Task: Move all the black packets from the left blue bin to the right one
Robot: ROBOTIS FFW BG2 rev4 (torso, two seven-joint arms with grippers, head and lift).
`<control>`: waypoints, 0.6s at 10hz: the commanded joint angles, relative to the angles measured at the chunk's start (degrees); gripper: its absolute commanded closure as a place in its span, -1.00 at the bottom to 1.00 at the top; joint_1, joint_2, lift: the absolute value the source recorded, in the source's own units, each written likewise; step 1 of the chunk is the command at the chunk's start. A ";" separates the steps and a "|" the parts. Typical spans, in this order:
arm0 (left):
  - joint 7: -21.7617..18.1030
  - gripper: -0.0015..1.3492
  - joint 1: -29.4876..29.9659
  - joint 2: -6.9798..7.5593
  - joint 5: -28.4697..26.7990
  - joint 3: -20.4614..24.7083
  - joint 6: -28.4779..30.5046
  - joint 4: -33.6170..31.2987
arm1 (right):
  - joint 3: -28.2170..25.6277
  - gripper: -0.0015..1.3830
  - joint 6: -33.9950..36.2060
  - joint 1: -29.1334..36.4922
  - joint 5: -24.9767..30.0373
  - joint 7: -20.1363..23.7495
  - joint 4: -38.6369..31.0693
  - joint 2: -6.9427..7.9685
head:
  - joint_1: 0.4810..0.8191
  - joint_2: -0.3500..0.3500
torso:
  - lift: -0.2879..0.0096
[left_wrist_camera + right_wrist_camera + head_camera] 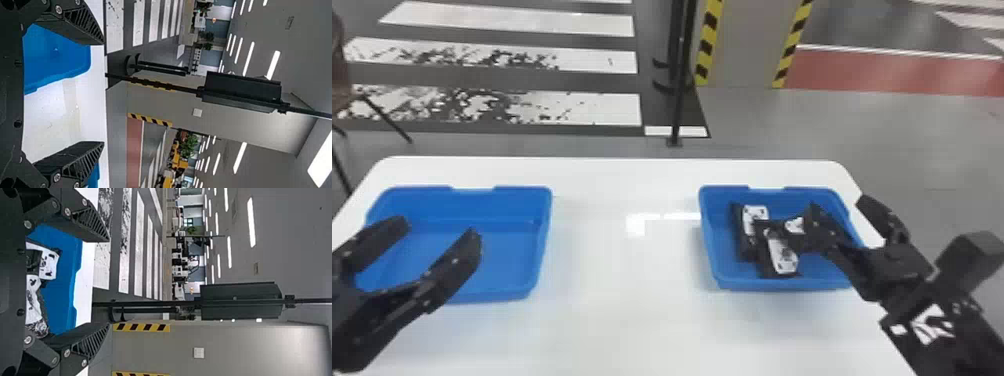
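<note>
Black packets [782, 257]: lying bunched in the right bin [710, 250], at least two, white patches facing up, one overlapping its neighbour. A further white-and-black patch is showing close by, partly behind a dark finger; cannot tell whether it is belonging to a third packet.

Right gripper [839, 204]: hanging over the far-right part of that bin, its two fingers standing well spread, nothing pinched between them. One finger is partly masking the pile in the head view.

Left gripper [439, 229]: hovering over the left bin [539, 240], fingers also wide apart, holding nothing. Blue floor is showing between them; the gripper is hiding part of the near-left corner.

Both bins are sitting on the white table [622, 280], well apart.

Step in hand, as judged: the transfer is looking finished or nearly so, with both grippers carrying nothing. Next move is calling for the left gripper to be easing aside so that hidden corner can be checked, and for the right gripper to be lifting clear, fingers spread, without snagging the pile.
</note>
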 commanded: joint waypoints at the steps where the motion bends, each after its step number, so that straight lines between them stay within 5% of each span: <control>1: 0.00 -0.79 3.16 -0.30 -0.03 1.21 -2.87 -0.26 | 0.07 -0.83 -1.64 7.84 1.25 -0.58 -7.89 2.44 | 0.27 -0.29 | -0.01; 4: 0.36 -0.79 4.28 -1.36 -1.52 0.52 -5.68 -0.68 | -0.27 -0.82 -6.56 18.81 0.23 -2.69 -14.50 5.34 | 0.27 -0.21 | -0.01; 6: 0.62 -0.79 6.39 -2.76 -3.23 -0.05 -6.24 -0.82 | 0.41 -0.82 -6.84 24.85 1.60 -2.95 -20.83 5.48 | 0.27 -0.21 | -0.01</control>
